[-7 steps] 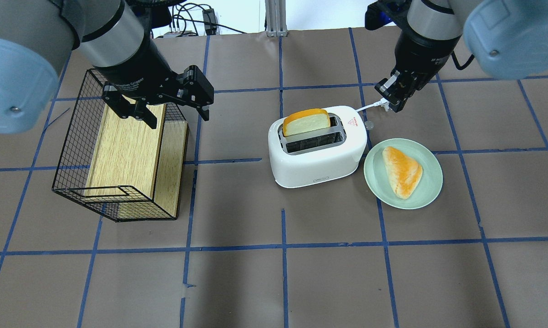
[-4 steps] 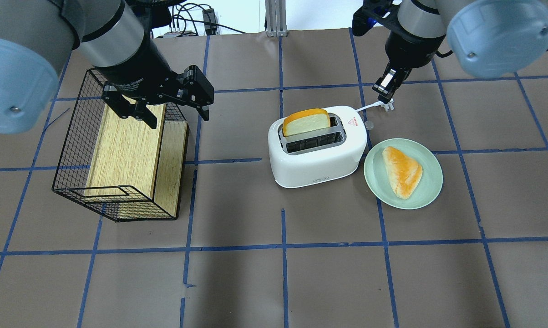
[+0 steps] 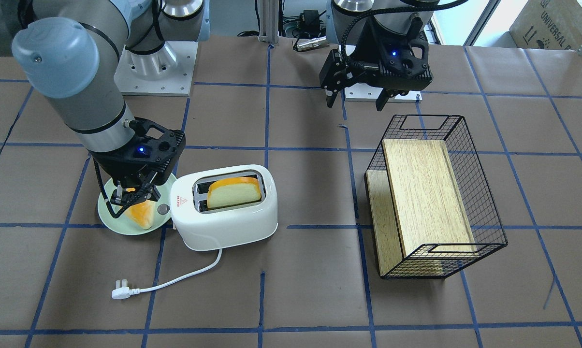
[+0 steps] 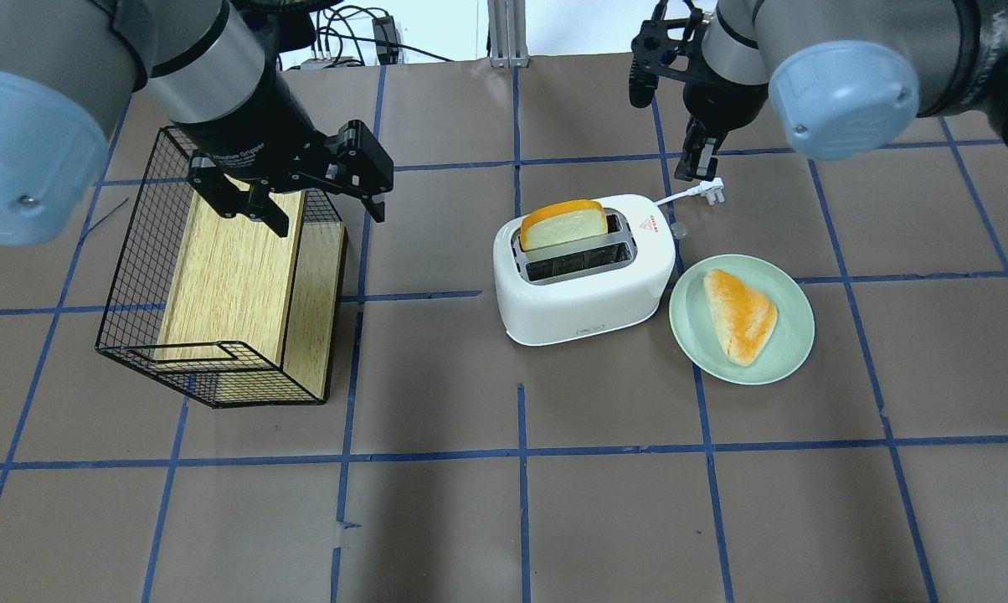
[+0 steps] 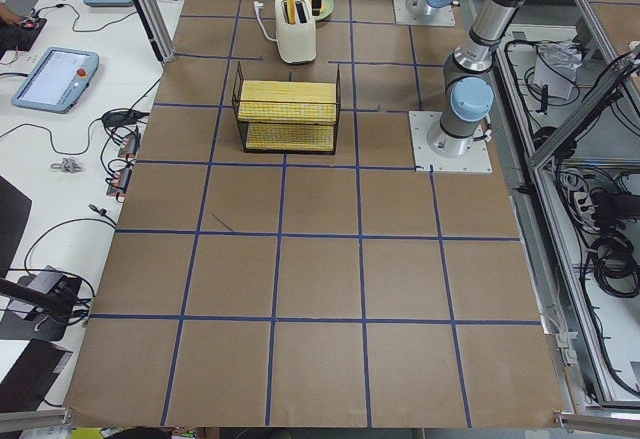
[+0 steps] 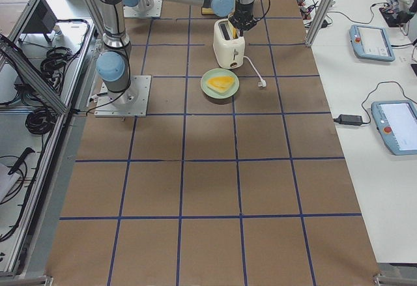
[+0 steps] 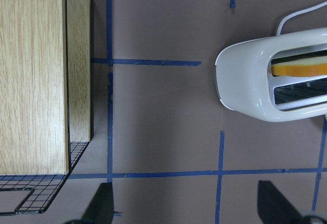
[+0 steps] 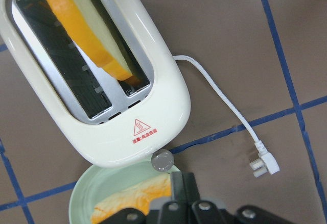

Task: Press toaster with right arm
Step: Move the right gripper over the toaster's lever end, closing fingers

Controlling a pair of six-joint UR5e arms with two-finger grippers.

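The right arm [image 3: 85, 108] and left arm [image 4: 211, 59] are silver-grey tubes with pale blue, single-screw joint caps [image 3: 54, 53]. A blue lamp glows on each black wrist housing [image 3: 141, 154]. A ribbed black hose [image 3: 353, 25] loops over the left.

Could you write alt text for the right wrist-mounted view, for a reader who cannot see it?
A white toaster, seen from above, holds one bread slice in a slot; the shut right gripper hovers by the grey knob at its end. A green plate with a bread piece lies beside that end, and the cord's plug lies unplugged nearby.
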